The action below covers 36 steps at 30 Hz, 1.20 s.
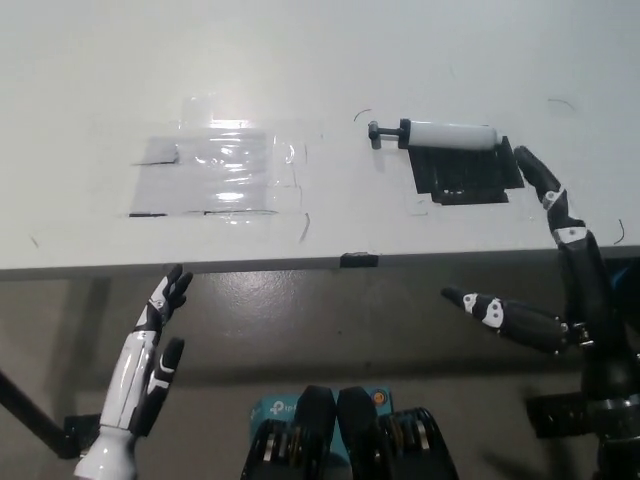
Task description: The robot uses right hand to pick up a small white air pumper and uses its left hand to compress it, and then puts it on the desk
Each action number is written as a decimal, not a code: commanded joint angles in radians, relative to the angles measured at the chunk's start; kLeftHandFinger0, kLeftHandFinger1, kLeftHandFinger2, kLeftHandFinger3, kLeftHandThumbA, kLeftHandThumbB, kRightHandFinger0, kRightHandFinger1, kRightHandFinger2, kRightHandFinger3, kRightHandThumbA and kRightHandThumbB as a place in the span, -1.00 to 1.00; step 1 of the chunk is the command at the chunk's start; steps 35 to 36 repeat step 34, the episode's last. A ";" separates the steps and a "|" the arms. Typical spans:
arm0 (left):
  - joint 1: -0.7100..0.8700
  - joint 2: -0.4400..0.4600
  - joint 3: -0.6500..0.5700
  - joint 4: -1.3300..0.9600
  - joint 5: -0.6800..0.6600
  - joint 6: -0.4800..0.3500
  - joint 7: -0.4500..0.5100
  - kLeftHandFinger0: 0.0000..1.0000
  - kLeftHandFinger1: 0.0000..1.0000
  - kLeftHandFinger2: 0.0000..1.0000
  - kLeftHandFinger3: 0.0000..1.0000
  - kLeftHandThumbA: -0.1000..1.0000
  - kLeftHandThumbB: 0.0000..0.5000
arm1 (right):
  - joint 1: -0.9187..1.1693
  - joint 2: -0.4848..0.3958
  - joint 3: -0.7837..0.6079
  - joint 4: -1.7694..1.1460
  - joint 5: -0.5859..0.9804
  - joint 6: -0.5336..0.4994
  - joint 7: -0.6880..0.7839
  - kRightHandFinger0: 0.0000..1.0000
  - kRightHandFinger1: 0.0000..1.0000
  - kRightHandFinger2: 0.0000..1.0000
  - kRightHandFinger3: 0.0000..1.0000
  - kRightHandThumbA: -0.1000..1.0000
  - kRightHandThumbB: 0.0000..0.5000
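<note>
Pump [440,134] lies on the table [330,60], along the far edge of a black patch [463,176], untouched. At lower left, the left hand [150,372] rests below the table edge, fingers spread and empty. Right hand [556,270] hangs near the table's front edge beside the patch, fingers splayed, grasping nothing.

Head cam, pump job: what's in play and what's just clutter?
In play: white air pump lying on the desk; right robot hand, open, near the desk edge; left robot hand, open, low.

Clutter: black patch; clear taped sheet.
</note>
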 commanded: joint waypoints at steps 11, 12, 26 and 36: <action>-0.013 0.033 0.018 0.041 -0.043 -0.029 -0.028 1.00 1.00 1.00 1.00 1.00 -0.31 | 0.027 0.037 0.023 0.338 0.046 -0.199 -0.116 1.00 1.00 1.00 1.00 1.00 -0.09; -0.013 0.033 0.018 0.042 -0.043 -0.030 -0.028 1.00 1.00 1.00 1.00 1.00 -0.31 | 0.027 0.036 0.025 0.345 0.043 -0.202 -0.118 1.00 1.00 1.00 1.00 1.00 -0.07; -0.042 0.038 0.047 0.097 -0.076 -0.038 -0.042 1.00 1.00 1.00 1.00 1.00 -0.25 | 0.063 0.004 0.100 0.493 0.058 -0.223 -0.184 1.00 1.00 1.00 1.00 1.00 -0.03; -0.060 0.044 0.056 0.113 -0.069 -0.038 -0.042 1.00 1.00 1.00 1.00 1.00 -0.26 | 0.068 -0.002 0.116 0.511 0.081 -0.223 -0.200 1.00 1.00 1.00 1.00 1.00 -0.07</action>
